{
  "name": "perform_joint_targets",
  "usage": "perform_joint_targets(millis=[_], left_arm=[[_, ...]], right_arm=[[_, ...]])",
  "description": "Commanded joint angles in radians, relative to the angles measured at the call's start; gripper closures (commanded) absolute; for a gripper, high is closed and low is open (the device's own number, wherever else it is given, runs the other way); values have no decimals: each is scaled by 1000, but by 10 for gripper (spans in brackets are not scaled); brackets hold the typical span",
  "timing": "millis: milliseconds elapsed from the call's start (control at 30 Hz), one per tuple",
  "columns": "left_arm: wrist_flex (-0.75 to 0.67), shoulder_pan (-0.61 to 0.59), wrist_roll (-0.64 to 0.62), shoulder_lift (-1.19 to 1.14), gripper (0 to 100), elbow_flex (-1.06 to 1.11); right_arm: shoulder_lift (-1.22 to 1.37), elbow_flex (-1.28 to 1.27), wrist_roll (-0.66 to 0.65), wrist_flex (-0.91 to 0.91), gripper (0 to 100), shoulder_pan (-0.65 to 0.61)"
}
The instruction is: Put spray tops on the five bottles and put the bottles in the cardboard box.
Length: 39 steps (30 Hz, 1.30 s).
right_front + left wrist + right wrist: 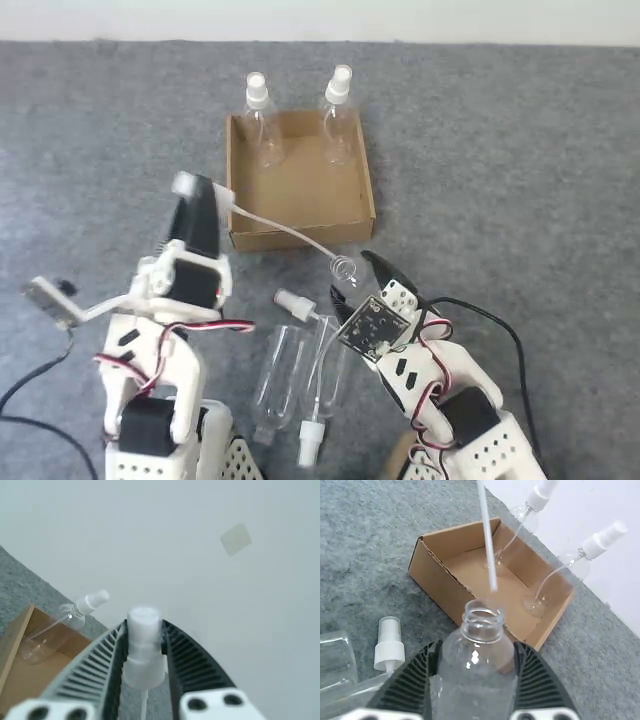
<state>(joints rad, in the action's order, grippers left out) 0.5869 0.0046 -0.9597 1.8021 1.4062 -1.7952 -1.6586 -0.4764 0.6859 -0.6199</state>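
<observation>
Grey, felt-like covering spreads across the desk [520, 150]. Closest to my bases, two clear lying bottles [280, 372] rest side by side between my arms. A near spray top [311, 440] lies at their near end and a far spray top [293, 302] at their far end. My right jaws are clamped around an open bottle [477, 655], its mouth uncapped. My left jaws grip the held spray top [145, 640], raised above the desk. Its thin dip tube [486, 535] slants down, and the tip hangs just above that bottle's mouth, not yet inside. Beyond sits the cardboard box [300, 238], where two capped bottles [262, 135] stand upright along its far wall. A pale wall [400, 20] rises behind.
</observation>
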Motion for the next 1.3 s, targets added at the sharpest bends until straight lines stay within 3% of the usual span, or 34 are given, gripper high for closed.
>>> perform_joint_targets(millis=[0,367,667,1033,1267], left_arm=[[84,61,32,20,987,-56],[109,120,94,18,987,-2],[107,262,143,18,987,45],[107,293,144,18,987,68],[110,370,265,18,986,136]], right_arm=[[-19,8,-14,8,993,-1],[-19,14,-14,36,993,-4],[-21,31,-14,36,993,-10],[-21,43,-8,38,993,-79],[-21,87,44,74,993,-85]])
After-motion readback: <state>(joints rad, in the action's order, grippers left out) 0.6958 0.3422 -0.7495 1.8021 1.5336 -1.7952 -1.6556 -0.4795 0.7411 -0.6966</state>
